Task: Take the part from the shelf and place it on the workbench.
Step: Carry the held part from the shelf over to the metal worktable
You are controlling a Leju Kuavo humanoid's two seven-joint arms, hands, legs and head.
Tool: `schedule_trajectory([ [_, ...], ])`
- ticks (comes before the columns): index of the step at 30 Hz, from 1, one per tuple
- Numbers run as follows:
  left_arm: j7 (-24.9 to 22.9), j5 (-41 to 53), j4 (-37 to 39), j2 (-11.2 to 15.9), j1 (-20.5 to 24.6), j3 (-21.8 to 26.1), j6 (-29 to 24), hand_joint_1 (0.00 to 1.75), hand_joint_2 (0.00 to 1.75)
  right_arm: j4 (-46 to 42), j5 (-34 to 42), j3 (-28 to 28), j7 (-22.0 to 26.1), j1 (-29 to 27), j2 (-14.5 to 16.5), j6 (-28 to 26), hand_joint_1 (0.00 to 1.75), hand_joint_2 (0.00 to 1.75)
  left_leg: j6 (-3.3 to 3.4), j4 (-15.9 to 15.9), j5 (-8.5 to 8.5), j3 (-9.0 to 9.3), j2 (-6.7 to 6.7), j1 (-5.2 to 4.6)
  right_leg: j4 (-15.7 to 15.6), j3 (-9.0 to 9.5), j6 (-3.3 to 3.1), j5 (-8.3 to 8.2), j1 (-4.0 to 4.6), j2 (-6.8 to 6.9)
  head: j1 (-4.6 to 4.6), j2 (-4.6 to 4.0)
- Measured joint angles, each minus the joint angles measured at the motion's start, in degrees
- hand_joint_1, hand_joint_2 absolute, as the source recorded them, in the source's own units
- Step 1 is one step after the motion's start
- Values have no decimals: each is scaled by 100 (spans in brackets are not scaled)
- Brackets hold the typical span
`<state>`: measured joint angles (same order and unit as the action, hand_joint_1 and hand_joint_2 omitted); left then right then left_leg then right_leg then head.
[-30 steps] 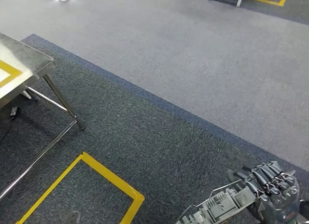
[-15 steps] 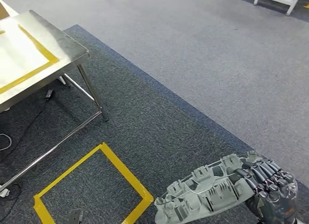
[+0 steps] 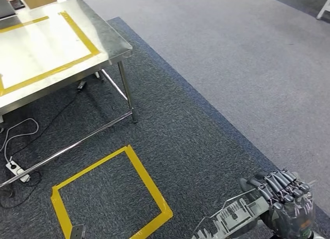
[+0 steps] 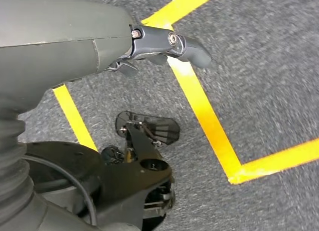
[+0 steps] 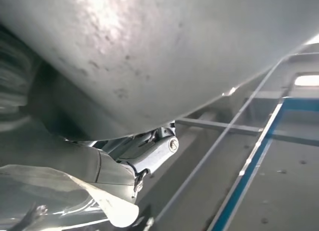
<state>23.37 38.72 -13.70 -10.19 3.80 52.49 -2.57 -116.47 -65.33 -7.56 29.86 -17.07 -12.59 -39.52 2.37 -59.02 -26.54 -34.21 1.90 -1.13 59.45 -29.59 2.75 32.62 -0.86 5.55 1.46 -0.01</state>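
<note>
Grey and ribbed, the part (image 3: pixel 231 218) juts sideways from our right hand (image 3: pixel 286 208), whose dark fingers wrap over one end of it, low at our right side. Our left hand (image 4: pixel 158 44) hangs above the yellow floor tape (image 3: pixel 149 190) with nothing in it, though we cannot tell whether its fingers are spread or curled. Ahead and well apart stands the steel workbench (image 3: pixel 105 43) (marked with yellow tape). We judge the risk is leverage: gripped at one end only, the long part could sag, twist loose, or clip the bench edge on approach.
</note>
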Motion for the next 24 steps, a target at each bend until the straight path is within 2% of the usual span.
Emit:
schedule_trajectory([
  [1, 3, -1, 0, -2, 5, 1, 1, 0, 175, 1, 3, -4, -2, -2, 0, 0, 175, 175, 28, 35, 14, 28, -67, 26, 207, -99, 22, 113, -10, -175, -15, 1],
  [2, 6, -1, 0, -5, 13, 1, 2, 0, 175, 5, 6, -7, -2, -7, 0, -1, 175, 175, 47, 47, 18, 38, -134, 41, 533, -274, 37, 259, -22, -370, -31, 1],
  [3, 8, -1, 0, -6, 25, 1, 5, 0, 175, 10, 10, -11, -2, -16, 0, -1, 175, 175, 62, 47, 16, 39, -206, 45, 923, -495, 48, 406, -26, -478, -35, 1],
  [4, 10, -1, 0, -7, 30, 1, 8, 0, 175, 17, 13, -16, -1, -23, 0, -1, 175, 175, 68, 46, 12, 43, -284, 46, 1270, -712, 61, 502, -27, -520, -38, 1],
  [5, 11, 1, 0, -8, 28, 1, 7, 0, 175, 23, 17, -21, -1, -29, 0, -2, 175, 175, 71, 44, 7, 51, -365, 46, 1454, -861, 70, 490, -28, -533, -37, 1],
  [6, 13, 5, 0, -9, 25, 1, 3, 0, 175, 26, 23, -27, -1, -30, 0, -2, 175, 175, 67, 42, 0, 65, -451, 48, 1426, -909, 77, 363, -31, -542, -36, 1],
  [7, 13, 15, 0, -9, 22, 1, -7, 0, 175, 28, 29, -33, -1, -30, 0, -2, 175, 175, 55, 39, -10, 86, -540, 54, 1174, -844, 81, 133, -38, -569, -38, 1],
  [8, 13, 25, 0, -9, 20, 1, -20, 0, 175, 28, 34, -39, -1, -28, 0, -2, 175, 175, 35, 33, -25, 103, -626, 60, 789, -707, 86, -116, -57, -669, -38, 1],
  [9, 13, 35, 0, -9, 25, 1, -31, 0, 175, 31, 38, -46, -1, -26, 0, -1, 175, 175, 8, 13, -42, 105, -706, 58, 424, -558, 86, -285, -79, -816, -38, 1],
  [10, 13, 42, 0, -7, 31, 1, -40, 0, 175, 36, 42, -53, -1, -24, 0, -1, 175, 175, -21, -6, -51, 91, -785, 59, 151, -428, 70, -372, -98, -944, -36, 1],
  [11, 12, 44, 0, -6, 35, 1, -45, 0, 175, 42, 44, -59, -2, -24, 0, 0, 175, 175, -53, -21, -52, 65, -855, 63, 12, -356, 43, -376, -105, -1033, -35, 0],
  [12, 12, 45, 0, -4, 32, 0, -48, 0, 175, 48, 44, -63, -2, -23, 0, 0, 175, 175, -84, -29, -42, 38, -924, 70, -20, -322, 6, -345, -98, -1036, -31, 0],
  [13, 12, 46, 0, -2, 22, 0, -49, 0, 175, 52, 42, -66, -7, -19, 0, -1, 175, 175, -111, -26, -33, 18, -991, 83, -35, -297, -37, -340, -96, -972, -31, 0],
  [14, 12, 47, 0, 2, 8, 0, -49, 0, 175, 53, 38, -67, -14, -12, 0, -1, 175, 175, -139, -42, -42, 7, -970, 86, -51, -279, -73, -344, -95, -901, -29, 0],
  [15, 13, 47, 0, 4, 0, 0, -50, 0, 175, 53, 38, -68, -22, -7, 0, -2, 175, 175, -168, -119, -92, -26, -859, 79, -67, -253, -110, -342, -97, -826, -6, 0],
  [16, 13, 47, 0, 5, 2, 1, -50, 0, 175, 52, 43, -68, -30, -6, 1, -2, 175, 175, -199, -308, -204, -113, -690, 74, -83, -224, -147, -334, -101, -737, 11, 1],
  [17, 14, 46, 0, 5, 11, 1, -49, 0, 175, 53, 48, -68, -34, -9, 1, -2, 175, 175, -230, -603, -356, -252, -492, 76, -90, -199, -178, -319, -92, -644, 33, 0],
  [18, 16, 45, 0, 3, 23, 1, -47, 0, 175, 54, 55, -68, -34, -16, 2, -2, 175, 175, -258, -973, -528, -439, -357, 86, -91, -180, -203, -298, -82, -549, 50, 0],
  [19, 19, 44, 0, 3, 28, 1, -42, 0, 175, 56, 64, -69, -33, -18, 2, -2, 175, 175, -277, -1331, -664, -623, -296, 103, -91, -166, -215, -280, -74, -454, 48, 0],
  [20, 21, 43, 0, 3, 25, 1, -35, 0, 175, 57, 70, -69, -32, -20, 2, -2, 175, 175, -289, -1557, -708, -743, -276, 118, -90, -148, -219, -261, -70, -367, 50, 0],
  [21, 25, 43, 0, 3, 18, 1, -28, 0, 175, 58, 78, -70, -31, -18, 2, -2, 175, 175, -294, -1592, -646, -770, -264, 127, -90, -127, -217, -241, -69, -286, 49, 1],
  [22, 29, 42, 0, 3, 10, 1, -19, 0, 175, 58, 84, -70, -30, -17, 2, -1, 175, 175, -286, -1398, -475, -683, -240, 132, -90, -96, -208, -218, -68, -209, 51, 1],
  [23, 37, 40, 0, 3, 5, 1, -11, 0, 175, 58, 87, -70, -28, -14, 2, -1, 175, 175, -261, -1036, -248, -508, -172, 127, -90, -57, -194, -190, -65, -137, 51, 1],
  [24, 47, 38, 0, 5, 8, 1, -4, 0, 175, 58, 90, -70, -25, -14, 2, -1, 175, 175, -227, -660, -90, -315, -42, 98, -91, -25, -170, -160, -55, -69, 51, 0],
])
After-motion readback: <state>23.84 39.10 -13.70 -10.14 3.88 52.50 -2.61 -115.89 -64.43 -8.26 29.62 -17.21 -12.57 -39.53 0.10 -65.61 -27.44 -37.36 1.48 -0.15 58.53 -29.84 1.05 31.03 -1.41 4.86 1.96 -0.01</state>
